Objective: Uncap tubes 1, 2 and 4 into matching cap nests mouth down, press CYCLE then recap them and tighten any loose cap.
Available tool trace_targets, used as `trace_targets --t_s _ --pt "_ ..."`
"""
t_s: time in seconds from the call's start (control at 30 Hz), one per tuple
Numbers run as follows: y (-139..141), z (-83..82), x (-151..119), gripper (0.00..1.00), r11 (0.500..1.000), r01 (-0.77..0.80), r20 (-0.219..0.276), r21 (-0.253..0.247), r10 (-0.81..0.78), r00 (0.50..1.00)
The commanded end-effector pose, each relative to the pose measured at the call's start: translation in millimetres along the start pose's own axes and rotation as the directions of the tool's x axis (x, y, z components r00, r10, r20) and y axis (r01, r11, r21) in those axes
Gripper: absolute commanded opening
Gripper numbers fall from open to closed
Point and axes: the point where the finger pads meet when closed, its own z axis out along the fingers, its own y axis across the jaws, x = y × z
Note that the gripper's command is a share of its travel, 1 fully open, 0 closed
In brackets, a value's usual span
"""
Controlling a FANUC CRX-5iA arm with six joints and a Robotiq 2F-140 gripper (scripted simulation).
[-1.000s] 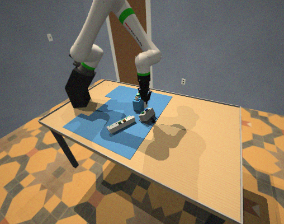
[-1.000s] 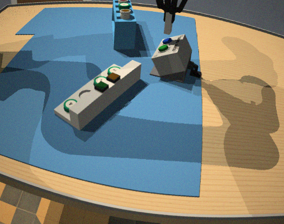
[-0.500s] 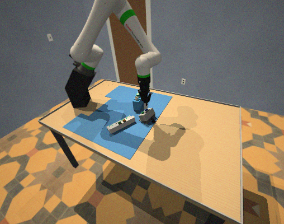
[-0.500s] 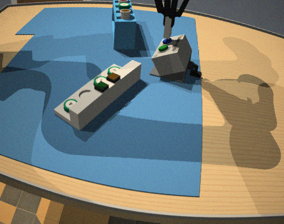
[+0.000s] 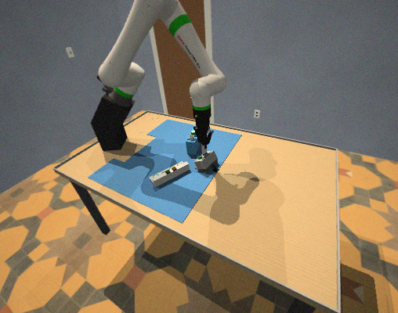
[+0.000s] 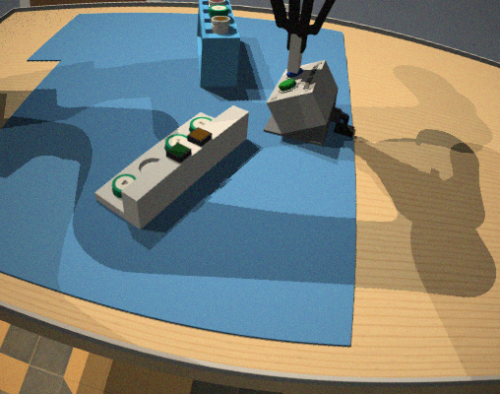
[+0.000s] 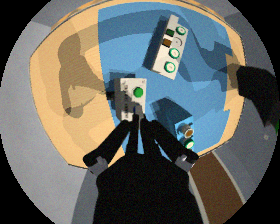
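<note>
With its black-linkage gripper point(image 6: 295, 60) closed on nothing, fingertips meeting the round blue CYCLE key point(image 6: 293, 73) on the grey sloped desk point(image 6: 307, 104), pressing well meant pushing straight down only until it switched

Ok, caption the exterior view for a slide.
Shut gripper pressing the blue CYCLE key, three green caps in the cap tray.

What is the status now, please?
Fingers shut, empty, tips on blue CYCLE key. Three green caps sit in tray nests. Green READY key untouched. Nothing blocking.
</note>
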Motion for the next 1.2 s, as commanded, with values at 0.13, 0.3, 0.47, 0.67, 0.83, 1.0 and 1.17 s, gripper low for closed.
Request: trace_targets --t_s 0.13,0.3,0.47,0.67,0.83,1.0,1.17 --pt "-0.2 4.4 0.1 0.0 1.0 0.0 0.0 0.0 0.0 1.0" --pt "-0.2 4.4 0.1 0.0 1.0 0.0 0.0 0.0 0.0 1.0" --pt "-0.2 4.4 0.1 0.0 1.0 0.0 0.0 0.0 0.0 1.0" --pt "-0.2 4.4 0.1 0.0 1.0 0.0 0.0 0.0 0.0 1.0" --pt "-0.1 -1.6 0.1 0.0 1.0 0.0 0.0 0.0 0.0 1.0" --pt "-0.1 -16.6 0.1 0.0 1.0 0.0 0.0 0.0 0.0 1.0" --pt "-0.1 -27.5 0.1 0.0 1.0 0.0 0.0 0.0 0.0 1.0"
